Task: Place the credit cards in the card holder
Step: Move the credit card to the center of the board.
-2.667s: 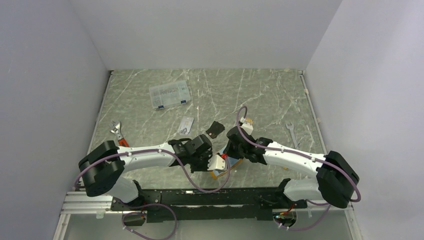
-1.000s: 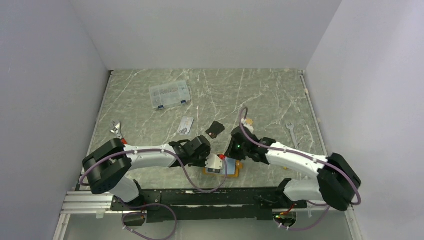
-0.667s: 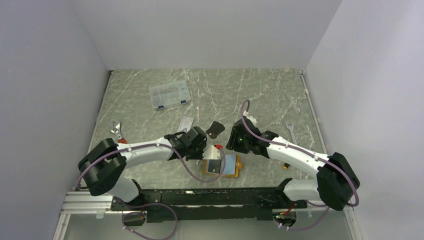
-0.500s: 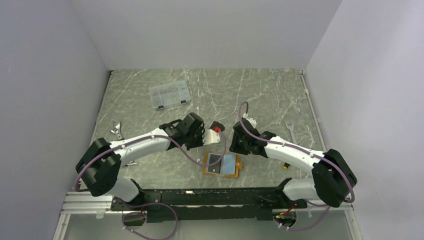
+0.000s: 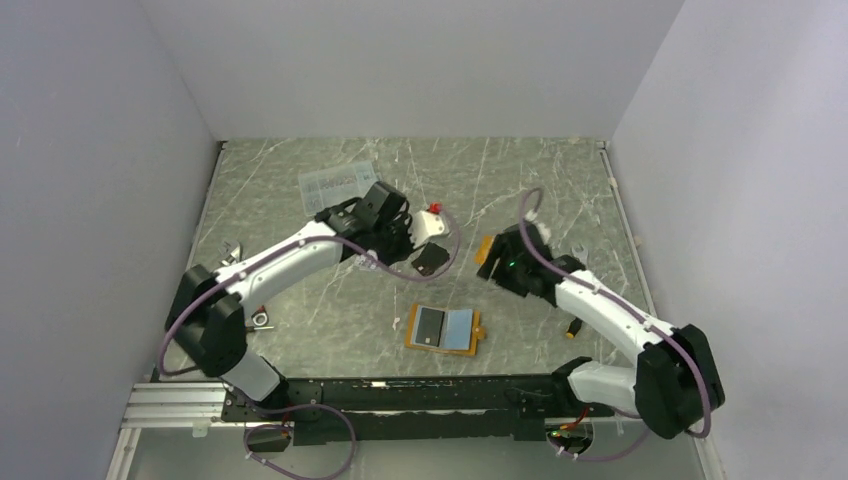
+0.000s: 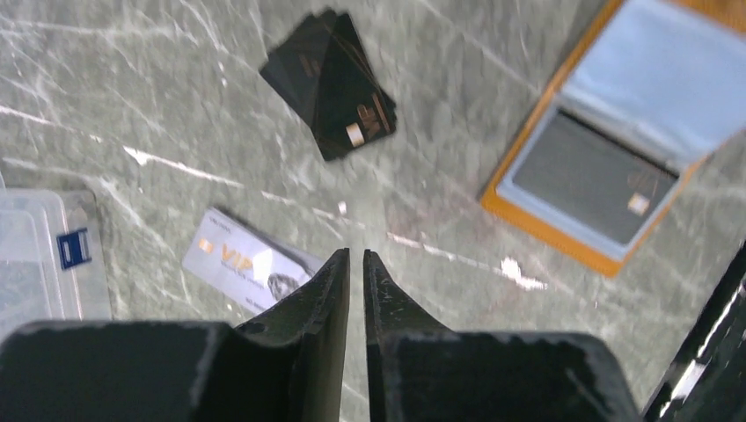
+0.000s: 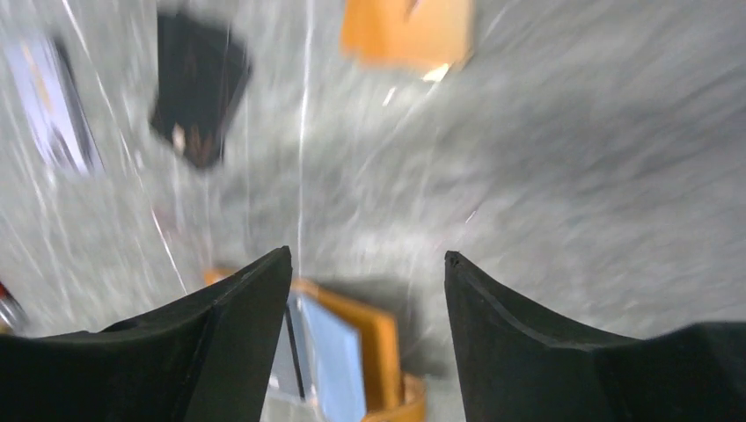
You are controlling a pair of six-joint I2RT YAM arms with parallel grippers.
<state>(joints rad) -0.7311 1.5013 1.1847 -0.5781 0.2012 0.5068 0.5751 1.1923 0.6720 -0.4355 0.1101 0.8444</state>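
Card holder (image 5: 461, 329) open flat, grey card (image 6: 591, 180) inside

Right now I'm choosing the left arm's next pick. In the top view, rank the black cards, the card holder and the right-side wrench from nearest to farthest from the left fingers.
From the left fingers, in the top view:
1. Black cards: close by, mid-table.
2. Card holder: lying open, toward the near edge.
3. Wrench: far over on the right, beyond the right arm.
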